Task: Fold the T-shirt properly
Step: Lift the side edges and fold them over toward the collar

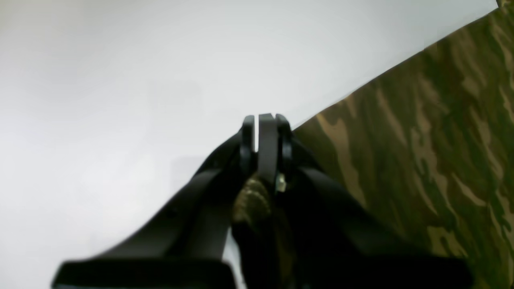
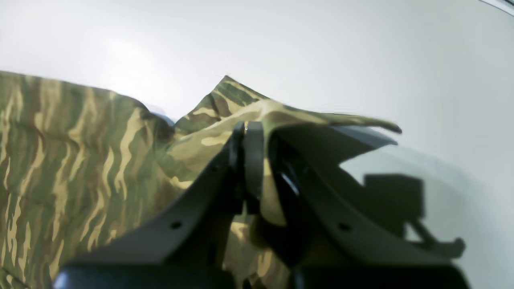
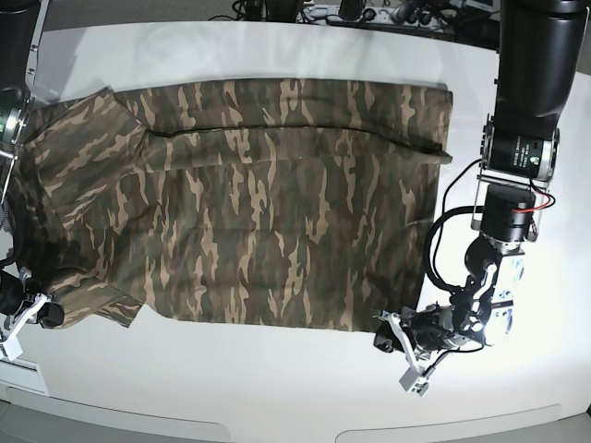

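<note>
The camouflage T-shirt (image 3: 277, 203) is on the white table (image 3: 277, 378) with its far side folded in over the body and its near edge held up, its hem toward the right of the base view. My left gripper (image 3: 383, 332) sits at the shirt's near right corner, shut on a bunch of cloth. In the left wrist view the left gripper (image 1: 261, 132) has its fingers pressed together, with camouflage fabric pinched behind the tips and the T-shirt (image 1: 421, 140) stretching off to the right. My right gripper (image 3: 44, 312) grips the near left sleeve. In its wrist view the right gripper (image 2: 249, 134) is shut on a raised fold of the T-shirt (image 2: 80, 160).
Cables and a power strip (image 3: 369, 11) lie along the table's far edge. The left arm's black column (image 3: 536, 83) stands at the right side. Bare white table (image 1: 120, 100) surrounds the shirt, with the front edge close to both grippers.
</note>
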Motion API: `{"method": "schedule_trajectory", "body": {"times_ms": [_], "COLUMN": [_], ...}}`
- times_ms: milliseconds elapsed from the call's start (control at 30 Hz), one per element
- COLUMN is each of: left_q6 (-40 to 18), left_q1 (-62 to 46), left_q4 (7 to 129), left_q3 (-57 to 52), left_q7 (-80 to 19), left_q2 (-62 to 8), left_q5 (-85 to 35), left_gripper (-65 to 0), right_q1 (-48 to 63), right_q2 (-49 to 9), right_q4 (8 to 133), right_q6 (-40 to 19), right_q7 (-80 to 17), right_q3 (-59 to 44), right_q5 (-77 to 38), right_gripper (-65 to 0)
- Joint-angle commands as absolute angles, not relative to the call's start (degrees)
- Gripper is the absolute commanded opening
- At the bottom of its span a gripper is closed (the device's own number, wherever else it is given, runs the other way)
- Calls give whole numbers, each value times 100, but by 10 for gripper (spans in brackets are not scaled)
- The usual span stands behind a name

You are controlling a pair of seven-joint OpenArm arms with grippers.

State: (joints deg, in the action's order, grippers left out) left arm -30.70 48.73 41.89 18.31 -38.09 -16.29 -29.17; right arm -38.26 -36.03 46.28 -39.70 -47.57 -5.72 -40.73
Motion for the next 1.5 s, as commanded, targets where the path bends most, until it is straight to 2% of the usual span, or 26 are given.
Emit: {"method": "schedule_trajectory", "body": {"times_ms": [0,167,267,533,733,900,1067,1267,1467], "left_q6": [-3092,-3398,-3507,-3846,-3861,-3865,-4000,-4000,-3865], "left_q1": [5100,5096,5096,5103,5100,5116,5131,5124,5116], "left_q4": [4272,4272,4272,4272,4272,4274,4274,4274,4318], "left_q3": [1793,1793,1793,1793,1793,1793,1793,1793,1793], "left_q7": [-3841,-4491,-5057,-6108,-6788,-7723,-7806,-8000,-8000], "left_q2": [-1682,-1813,-1896,-2174,-2320,-2333,-2469,-2689,-2753], "left_q5": [-3087,-3992,-4654,-5885,-6899,-7712,-7870,-8500,-8500], "left_gripper": [-650,-650,-650,-650,-650,-650,-650,-650,-650], "right_q1": [-4049,-4047,-4045,-3953,-3951,-3929,-3452,-2696,-2296], "right_q2": [-3734,-3747,-3813,-4235,-4401,-4449,-4753,-4895,-4910], "right_q4": [4727,4727,4727,4729,4727,4729,5022,5994,6552], "right_q6": [-4000,-4000,-4000,-4000,-4000,-4000,-4000,-4000,-4000], "right_q7": [-4609,-4724,-5308,-5793,-6447,-6733,-6713,-6713,-6716], "right_q3": [-598,-598,-598,-598,-598,-598,-598,-604,-604], "right_q5": [-4178,-4392,-4919,-5612,-6180,-6313,-6772,-7102,-6707], "right_gripper": [-650,-650,-650,-650,-650,-650,-650,-650,-650]}}
